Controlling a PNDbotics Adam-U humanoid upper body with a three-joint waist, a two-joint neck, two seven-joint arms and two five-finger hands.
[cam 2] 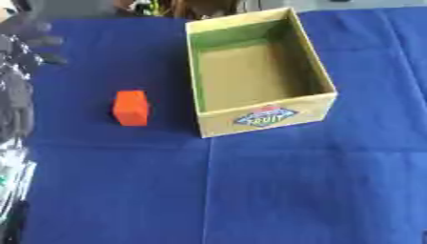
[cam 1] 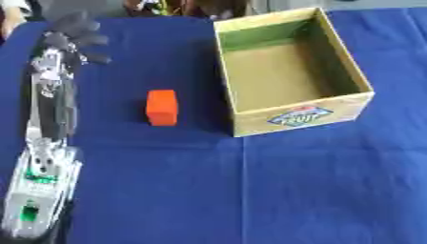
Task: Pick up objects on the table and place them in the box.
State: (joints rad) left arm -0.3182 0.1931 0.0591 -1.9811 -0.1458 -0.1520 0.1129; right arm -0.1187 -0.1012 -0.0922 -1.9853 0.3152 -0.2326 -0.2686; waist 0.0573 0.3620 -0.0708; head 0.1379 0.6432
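Here the open cardboard box (cam 1: pixel 292 71) sits at about one o'clock on the blue cloth (cam 1: pixel 250 190), its front label (cam 2: pixel 265 115) reading "FRUIT". The orange block (cam 1: pixel 162 107) lies just beside it at nine o'clock. The left hand (cam 1: pixel 76 33) hovers at ten o'clock, fingers relaxed, holding nothing.

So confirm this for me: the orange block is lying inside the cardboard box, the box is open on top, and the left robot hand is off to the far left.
One thing is wrong. The orange block is not inside the cardboard box; it lies on the blue cloth just left of the box, as the left eye view shows. The box is open on top and looks empty, and the left robot hand is at the far left.
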